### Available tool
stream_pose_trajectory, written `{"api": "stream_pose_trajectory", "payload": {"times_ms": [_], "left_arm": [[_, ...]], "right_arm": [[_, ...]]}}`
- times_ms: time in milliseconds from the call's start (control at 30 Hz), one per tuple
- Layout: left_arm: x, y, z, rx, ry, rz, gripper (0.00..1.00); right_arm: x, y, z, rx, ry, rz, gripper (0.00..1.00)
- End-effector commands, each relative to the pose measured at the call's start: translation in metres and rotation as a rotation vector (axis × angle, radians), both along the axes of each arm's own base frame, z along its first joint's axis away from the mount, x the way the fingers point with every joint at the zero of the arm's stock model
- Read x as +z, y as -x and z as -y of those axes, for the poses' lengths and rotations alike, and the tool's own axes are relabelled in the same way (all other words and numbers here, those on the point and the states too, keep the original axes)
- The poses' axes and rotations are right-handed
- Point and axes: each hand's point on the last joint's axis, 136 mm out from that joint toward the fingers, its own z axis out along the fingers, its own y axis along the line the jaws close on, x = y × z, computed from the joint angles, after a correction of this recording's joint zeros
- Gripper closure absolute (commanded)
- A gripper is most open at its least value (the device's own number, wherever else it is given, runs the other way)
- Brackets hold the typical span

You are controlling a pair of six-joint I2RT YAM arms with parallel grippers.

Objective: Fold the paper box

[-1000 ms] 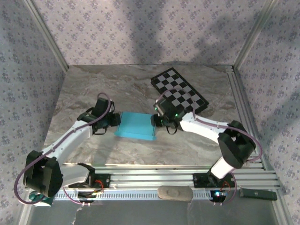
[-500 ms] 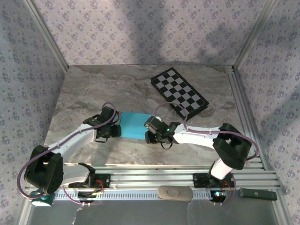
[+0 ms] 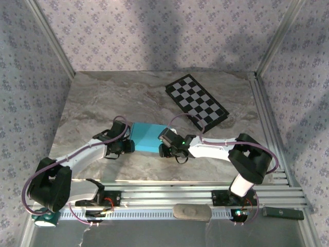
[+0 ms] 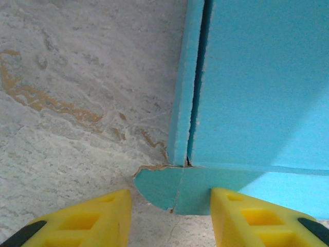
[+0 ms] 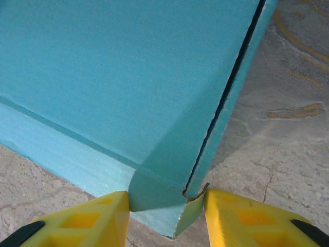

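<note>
Paper box (image 3: 146, 138) flat on bench (image 3: 97, 98), centre. Left tool (image 3: 127, 146) at box's near left corner, right tool (image 3: 163, 150) at near right corner; each corner sits between tool's fingers. Checkerboard (image 3: 196, 103) on bench behind and right of box, apart.

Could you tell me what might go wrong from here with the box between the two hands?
The side seam of the paper box gapes, so a push from the left hand could spring it wider. The frayed corner sits within the right hand and might crush or tear.
</note>
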Motion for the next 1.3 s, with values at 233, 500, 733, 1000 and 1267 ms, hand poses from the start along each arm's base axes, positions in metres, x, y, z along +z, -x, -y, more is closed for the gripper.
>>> {"api": "stream_pose_trajectory", "payload": {"times_ms": [233,500,733,1000,1267], "left_arm": [[0.004,0.000,0.014,0.001,0.084,0.005,0.59],[0.006,0.000,0.027,0.020,0.175,0.016,0.62],[0.028,0.001,0.032,0.023,0.238,0.044,0.63],[0.050,-0.025,0.004,0.074,0.229,0.099,0.58],[0.055,-0.051,0.040,-0.055,0.263,0.091,0.60]], "right_arm": [[-0.005,-0.002,0.005,-0.024,-0.005,-0.030,0.61],[0.004,-0.011,0.012,-0.021,-0.071,-0.054,0.68],[0.007,-0.017,0.022,-0.029,-0.145,-0.099,0.81],[0.013,-0.037,0.037,0.067,-0.151,-0.155,0.79],[0.012,-0.061,0.043,0.138,-0.148,-0.231,0.71]]}}
